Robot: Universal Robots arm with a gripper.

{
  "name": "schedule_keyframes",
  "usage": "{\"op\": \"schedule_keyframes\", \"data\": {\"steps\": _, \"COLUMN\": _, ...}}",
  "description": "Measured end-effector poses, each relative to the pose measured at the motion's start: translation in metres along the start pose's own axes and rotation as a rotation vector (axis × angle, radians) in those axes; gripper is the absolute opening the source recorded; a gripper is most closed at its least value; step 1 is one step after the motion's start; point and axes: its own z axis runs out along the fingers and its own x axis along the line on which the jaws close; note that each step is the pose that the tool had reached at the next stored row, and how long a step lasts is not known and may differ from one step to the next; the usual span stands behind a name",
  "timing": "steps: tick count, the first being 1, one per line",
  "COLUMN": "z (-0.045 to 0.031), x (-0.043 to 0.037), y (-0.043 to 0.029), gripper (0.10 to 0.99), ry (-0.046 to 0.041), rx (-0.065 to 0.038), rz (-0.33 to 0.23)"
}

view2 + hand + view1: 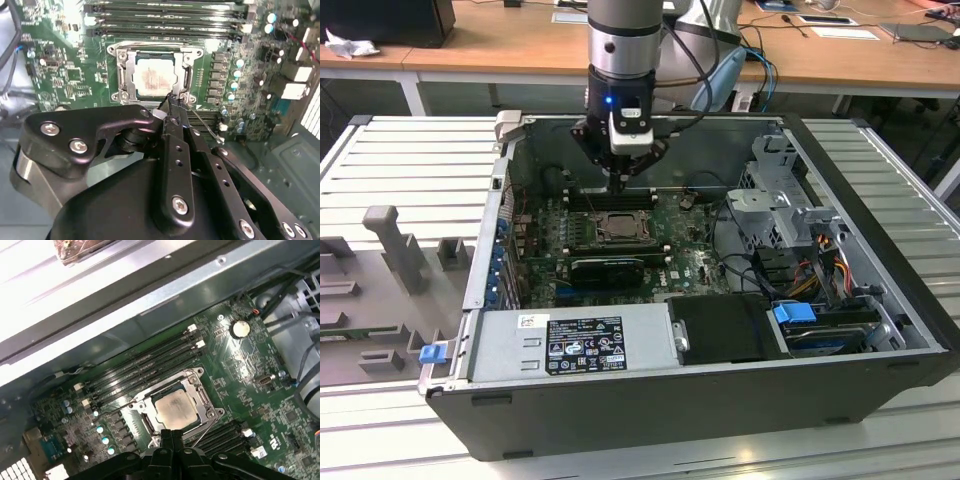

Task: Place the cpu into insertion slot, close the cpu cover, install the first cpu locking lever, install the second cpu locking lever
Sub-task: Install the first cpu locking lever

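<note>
Second wrist view: silvery-grey square cpu (155, 75) seated under lowered silver frame cpu cover (126, 75); my end effector (170, 99), pinched shut, empty, sits at thin wire lever (205, 125). Lever step, I judge: needs pressing down.

The computer case (650, 410) is lying open on top, leaving the way down free. The tool (623, 183) is hanging just over the insertion slot (620, 226). Memory slots (605, 198) and a black card (608, 268) are crowding its two sides. The power supply box (575, 345), metal drive cage (780, 190) and cables (820, 250) are filling the rest.
</note>
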Motion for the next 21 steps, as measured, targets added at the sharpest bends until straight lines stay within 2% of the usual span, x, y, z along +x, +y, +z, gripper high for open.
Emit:
{"op": "schedule_keyframes", "data": {"steps": 1, "z": 0.0000, "x": 0.0000, "y": 0.0000, "gripper": 0.106, "ry": -0.0044, "rx": -0.002, "rz": -0.013}}
{"op": "schedule_keyframes", "data": {"steps": 4, "z": 0.0001, "x": 0.0000, "y": 0.0000, "gripper": 0.106, "ry": -0.0349, "rx": -0.016, "rz": -0.035}}
{"op": "schedule_keyframes", "data": {"steps": 6, "z": 0.0002, "x": 0.0000, "y": 0.0000, "gripper": 0.106, "ry": -0.0618, "rx": -0.028, "rz": -0.060}}
{"op": "schedule_keyframes", "data": {"steps": 8, "z": 0.0005, "x": 0.0000, "y": 0.0000, "gripper": 0.106, "ry": -0.0625, "rx": -0.032, "rz": -0.141}}
{"op": "schedule_keyframes", "data": {"steps": 14, "z": 0.0007, "x": 0.0003, "y": -0.0001, "gripper": 0.106, "ry": -0.0589, "rx": -0.035, "rz": -0.257}}
{"op": "schedule_keyframes", "data": {"steps": 21, "z": 0.0006, "x": 0.0010, "y": -0.0004, "gripper": 0.106, "ry": -0.0582, "rx": -0.036, "rz": -0.274}}
